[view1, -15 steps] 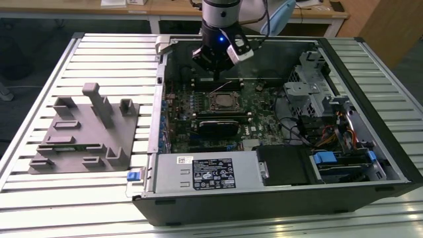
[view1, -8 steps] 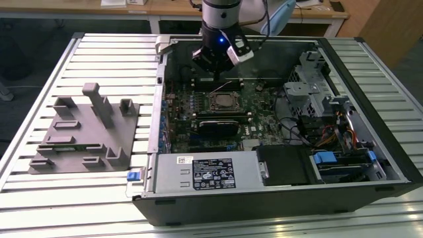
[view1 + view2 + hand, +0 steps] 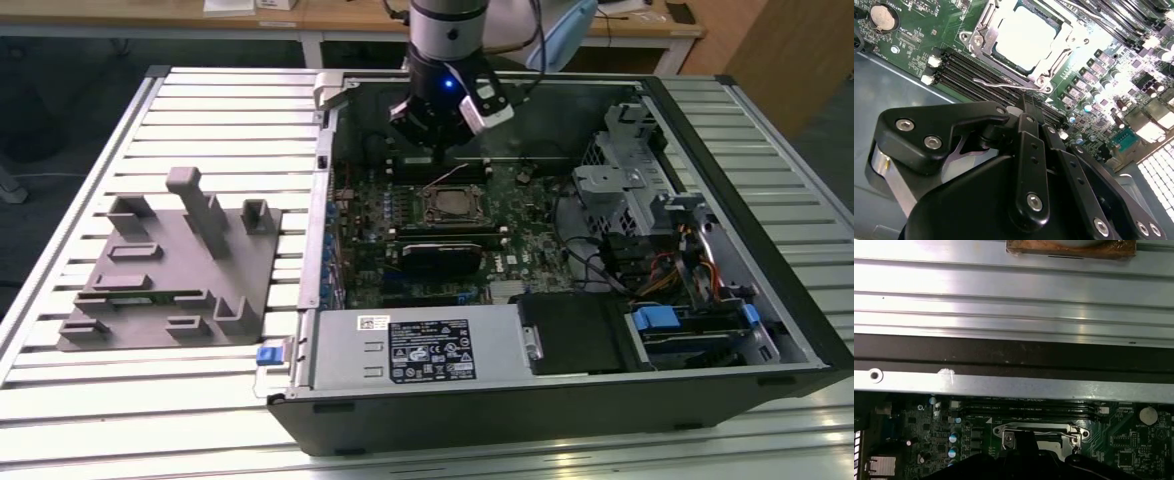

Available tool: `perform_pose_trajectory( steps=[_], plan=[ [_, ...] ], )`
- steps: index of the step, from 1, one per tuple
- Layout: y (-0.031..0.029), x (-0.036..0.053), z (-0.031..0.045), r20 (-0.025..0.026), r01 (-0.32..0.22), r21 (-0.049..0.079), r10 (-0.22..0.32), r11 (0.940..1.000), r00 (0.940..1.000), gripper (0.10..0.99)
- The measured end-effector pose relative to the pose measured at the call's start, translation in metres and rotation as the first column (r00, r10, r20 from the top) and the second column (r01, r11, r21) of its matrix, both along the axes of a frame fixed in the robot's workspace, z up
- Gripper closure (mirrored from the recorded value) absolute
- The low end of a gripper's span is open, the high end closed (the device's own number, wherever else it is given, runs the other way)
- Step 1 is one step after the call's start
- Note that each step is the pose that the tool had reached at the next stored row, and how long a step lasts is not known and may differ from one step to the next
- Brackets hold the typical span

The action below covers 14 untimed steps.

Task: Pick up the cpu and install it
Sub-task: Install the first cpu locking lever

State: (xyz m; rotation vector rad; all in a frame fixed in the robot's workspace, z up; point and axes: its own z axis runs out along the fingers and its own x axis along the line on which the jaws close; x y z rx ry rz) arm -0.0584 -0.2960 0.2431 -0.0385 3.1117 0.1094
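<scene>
**Position of the arm.** In the exterior view, the gripper (image 3: 447,150) was seen in the upper centre of the frame. It hung inside the open computer case (image 3: 561,405), above the far edge of the green circuit board (image 3: 527,255).

**State of the fingers.** In the second wrist view, the gripper (image 3: 1025,102) was seen with its two black fingers drawn together to a single narrow tip. No gap was visible between them and nothing was gripped. They were judged to be fully closed and empty.

**Location of the part.** The cpu (image 3: 447,207) was seen at the centre of the exterior view, directly below the gripper in the frame. It lay flat inside the metal socket frame (image 3: 416,200) on the circuit board. In the second wrist view, the cpu (image 3: 1024,32) appeared as a bright silvery square bounded by that frame (image 3: 1046,67).

**Governing relation.** The cpu lay ahead of the fingertips and lower than them, clear of contact. The black memory slots (image 3: 979,75) and a thin wire lever (image 3: 1004,85) lay between the two. The part being square, no long axis was to be distinguished.
</scene>
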Motion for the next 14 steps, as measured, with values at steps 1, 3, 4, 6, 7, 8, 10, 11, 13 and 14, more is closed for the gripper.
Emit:
perform_pose_trajectory(
  steps=[1,3,4,6,7,8,10,11,13,14],
  plan=[
    [0.0000,0.0011,-0.0007,0.0000,0.000,0.000,0.000,1.0000,1.0000,0.980],
    [0.0001,0.0035,-0.0019,-0.0001,0.000,0.000,0.000,1.0000,1.0000,0.980],
    [0.0005,0.0045,-0.0024,0.0000,0.000,0.000,0.000,1.0000,1.0000,0.980],
    [0.0025,0.0057,-0.0033,-0.0001,0.000,0.000,0.000,1.0000,1.0000,0.980],
    [0.0034,0.0064,-0.0037,0.0000,0.000,0.000,0.000,1.0000,1.0000,0.980],
    [0.0043,0.0070,-0.0042,0.0000,0.000,0.000,0.000,1.0000,1.0000,0.980],
    [0.0049,0.0085,-0.0053,0.0001,0.000,0.000,0.000,1.0000,1.0000,0.980],
    [0.0049,0.0093,-0.0059,0.0001,0.000,0.000,0.000,1.0000,1.0000,0.980],
    [0.0049,0.0108,-0.0068,0.0000,0.000,0.000,0.000,1.0000,1.0000,0.980],
    [0.0049,0.0115,-0.0072,-0.0001,0.000,0.000,0.000,1.0000,1.0000,0.980]
  ],
)
